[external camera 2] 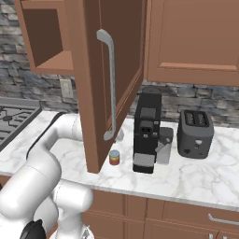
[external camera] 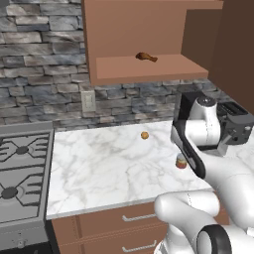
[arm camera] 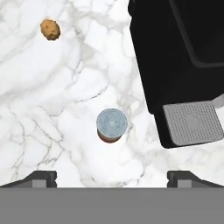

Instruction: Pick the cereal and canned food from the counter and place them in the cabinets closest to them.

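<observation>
Marble table (external camera: 99, 168): white with grey veins, brown drawers below; the grey stovetop (external camera: 20, 168) joins its left end in the left base view.
Small brown lump (external camera: 144, 135): lies alone on the table, well apart from the can; in the hand view it sits at the upper left (arm camera: 50, 29). What it is cannot be told at this size.
Open cabinet (external camera: 149, 69): brown wood, above the table; the left base view shows a small brown item (external camera: 146, 57) on its shelf, which the right base view hides behind the door.
Cabinet door (external camera 2: 109, 84): swung open, grey bar handle (external camera 2: 110, 84) facing the right base camera.
Canned food (external camera 2: 114, 158): upright on the table, red and yellow sides, just beside the black coffee machine (external camera 2: 147, 133); partly behind the arm in the left base view (external camera: 181, 161).
Hand view: looks straight down on the can's grey ringed lid (arm camera: 112, 124).
Claw (arm camera: 112, 177): fingertips spread wide at either side, above the can, touching nothing.
Toaster (external camera 2: 195, 133): dark grey, right of the coffee machine.
</observation>
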Robot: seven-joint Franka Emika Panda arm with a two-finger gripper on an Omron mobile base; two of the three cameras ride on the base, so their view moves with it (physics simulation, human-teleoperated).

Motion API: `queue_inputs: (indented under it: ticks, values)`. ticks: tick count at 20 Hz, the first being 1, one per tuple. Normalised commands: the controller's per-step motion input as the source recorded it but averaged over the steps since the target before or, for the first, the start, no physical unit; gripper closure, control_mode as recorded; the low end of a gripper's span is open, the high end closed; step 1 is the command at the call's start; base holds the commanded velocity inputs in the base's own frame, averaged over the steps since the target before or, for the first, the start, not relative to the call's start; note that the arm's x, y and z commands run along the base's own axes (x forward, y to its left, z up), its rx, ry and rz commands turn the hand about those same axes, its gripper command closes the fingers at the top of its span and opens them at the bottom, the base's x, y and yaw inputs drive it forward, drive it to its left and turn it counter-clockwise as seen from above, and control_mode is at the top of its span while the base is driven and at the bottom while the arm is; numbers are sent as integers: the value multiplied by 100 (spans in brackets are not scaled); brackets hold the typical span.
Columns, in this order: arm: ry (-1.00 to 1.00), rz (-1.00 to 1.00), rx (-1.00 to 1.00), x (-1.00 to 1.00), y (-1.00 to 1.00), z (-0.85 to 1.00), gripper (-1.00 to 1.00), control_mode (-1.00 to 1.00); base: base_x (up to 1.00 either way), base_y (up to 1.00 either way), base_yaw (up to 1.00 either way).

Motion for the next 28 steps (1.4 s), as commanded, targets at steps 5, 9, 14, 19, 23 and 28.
queue_inputs:
  ticks: [5, 9, 14, 19, 23, 28]
  values:
    - [0, 0, 0, 0, 0, -26, -100, -100, 0, 0, 0]
    - [0, 0, 0, 3, 0, -26, -100, -100, 0, 0, 0]
    - [0, 0, 0, 8, 0, -25, -100, -100, 0, 0, 0]
    - [0, 0, 0, 15, 0, -19, -100, -100, 0, 0, 0]
    - [0, 0, 0, 17, 0, -16, -100, -100, 0, 0, 0]
    - [0, 0, 0, 17, -3, -18, -100, -100, 0, 0, 0]
